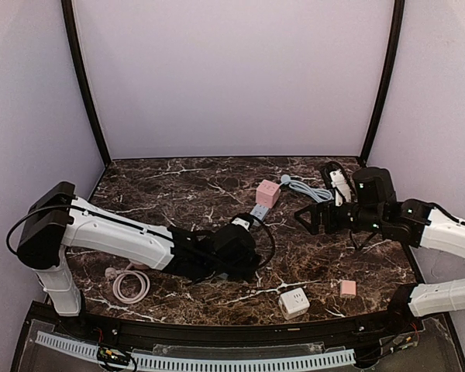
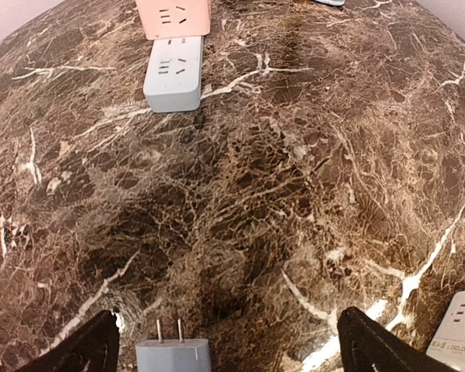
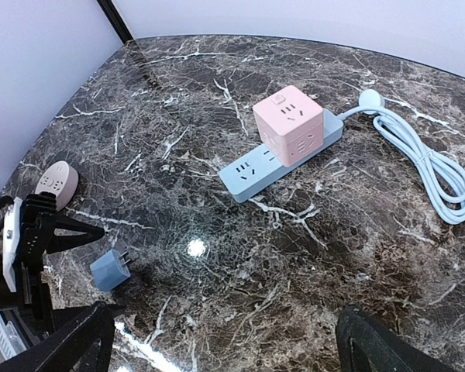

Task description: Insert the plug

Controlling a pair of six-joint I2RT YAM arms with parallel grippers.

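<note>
The left gripper [image 2: 229, 345] gapes wide, low over the dark veined marble table [image 2: 310, 201]. The small blue-grey two-prong plug [image 2: 173, 353] lies loose between its fingers, prongs pointing far. Beyond lies the grey-blue power strip [image 2: 173, 74], a pink socket cube [image 3: 288, 125] on it. Far right, the right gripper [image 3: 225, 325] hangs spread wide, empty.

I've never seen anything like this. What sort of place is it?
Most likely a robot test booth in a lab, not a home. Plain walls box in a marble-patterned table, two mechanical arms stand at its near edge, and a power strip and loose plug lie out as practice items.
</note>
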